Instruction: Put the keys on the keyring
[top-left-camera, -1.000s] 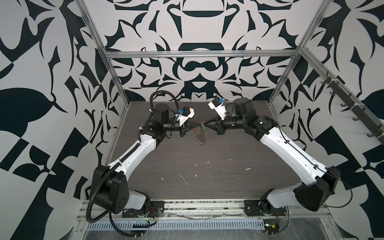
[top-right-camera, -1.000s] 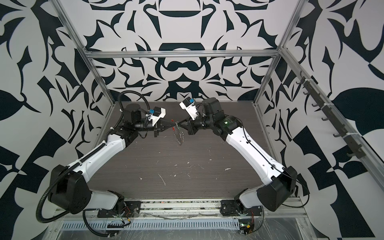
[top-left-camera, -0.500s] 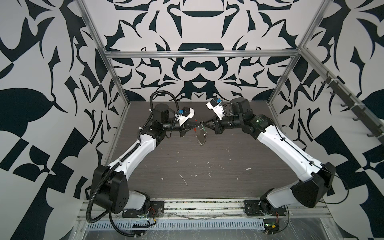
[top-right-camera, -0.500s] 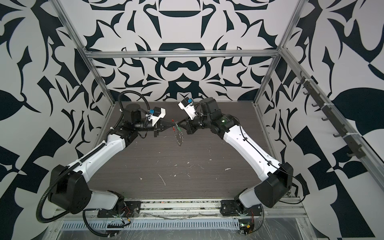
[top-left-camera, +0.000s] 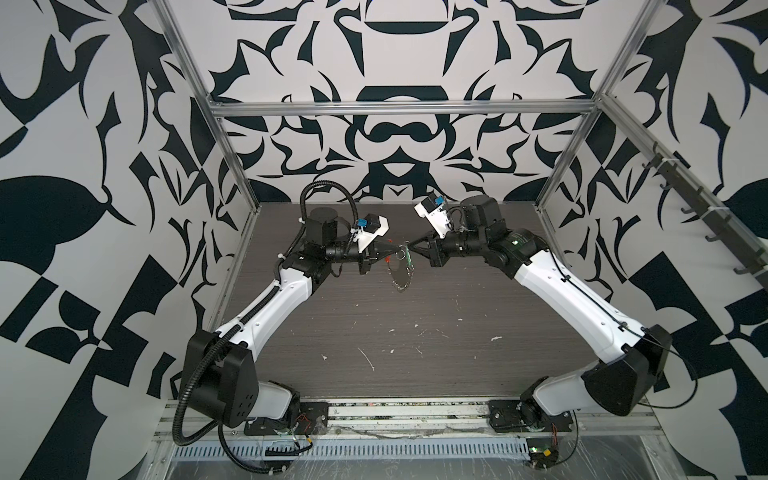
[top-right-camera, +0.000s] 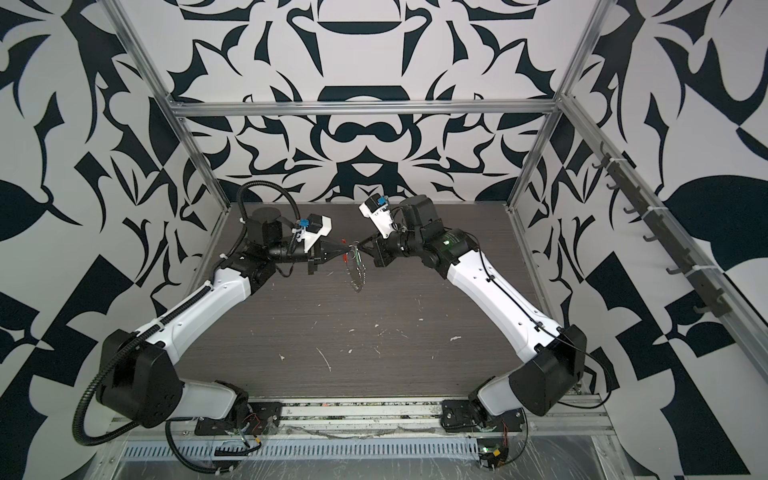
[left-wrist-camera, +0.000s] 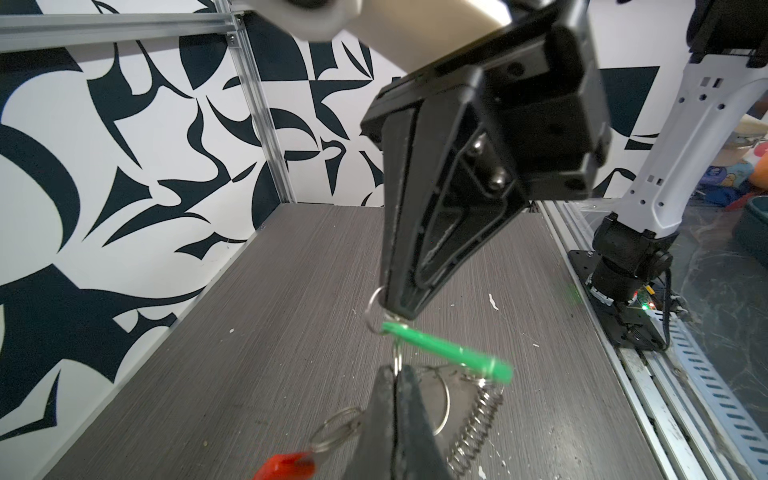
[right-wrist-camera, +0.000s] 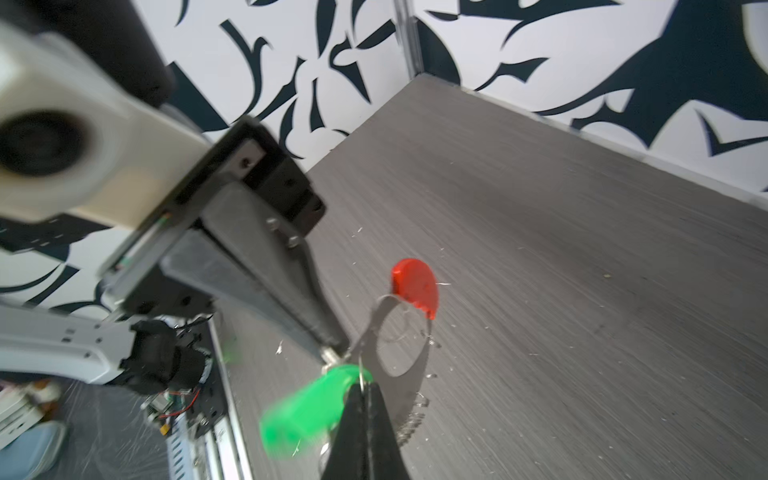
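— Left claw (top-left-camera: 397, 249) and right claw (top-left-camera: 412, 250): how did they stand in both top views?

— Tip to tip, raised over the far middle of the tabletop (top-left-camera: 415, 353). Each arm reached inward from its own side. Both pairs of jaws were pressed together, with no gap showing between the fingers.

— What did each one grip?

— In the left wrist view, the left claw (left-wrist-camera: 395, 372) was clamped on a thin silver ring of the keyring (left-wrist-camera: 478, 409). The right claw (left-wrist-camera: 399, 309), pointing towards it, was clamped on the small ring at one end of the keys (left-wrist-camera: 449, 347), a single bright green tag.

— Where was the green tag?

— In the air between the two tips. It jutted out at a tilt from the pinch point, and its free end lay across the keyring's string of small rings. In the right wrist view the keys (right-wrist-camera: 307, 411) appeared blurred, just beside the right claw (right-wrist-camera: 363, 384). The left claw (right-wrist-camera: 332, 351) was just short of the tag's ringed end.

— And the keyring?

— It hung beneath the meeting claws in both top views (top-right-camera: 356, 278). Its red piece (left-wrist-camera: 286, 465) sat on a small ring just beside the left claw's fingers. Whether the tag's ring was threaded onto the keyring could not be told.
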